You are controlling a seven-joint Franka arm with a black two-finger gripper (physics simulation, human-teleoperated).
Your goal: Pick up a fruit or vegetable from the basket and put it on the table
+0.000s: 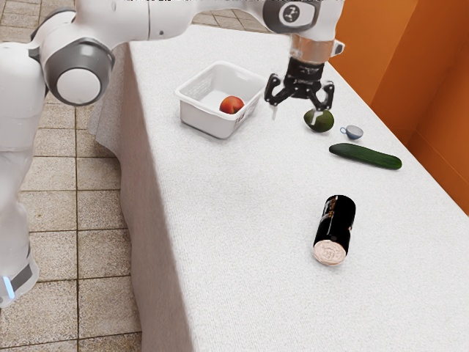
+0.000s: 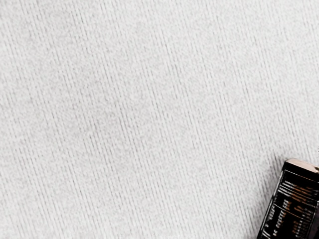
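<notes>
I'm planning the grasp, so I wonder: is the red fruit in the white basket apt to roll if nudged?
Probably: the red fruit looks round, so an off-centre push could set it rolling. The raised walls of the white basket would likely stop it. Its smooth-looking skin may also slip a little.

A round, glossy orange-red fruit (image 1: 231, 105) lies inside the upright, open white basket (image 1: 202, 119), toward its four o'clock side as I see it; the basket rests near twelve o'clock in my exterior view, on a long table (image 1: 242, 235) draped in white cloth.
</notes>
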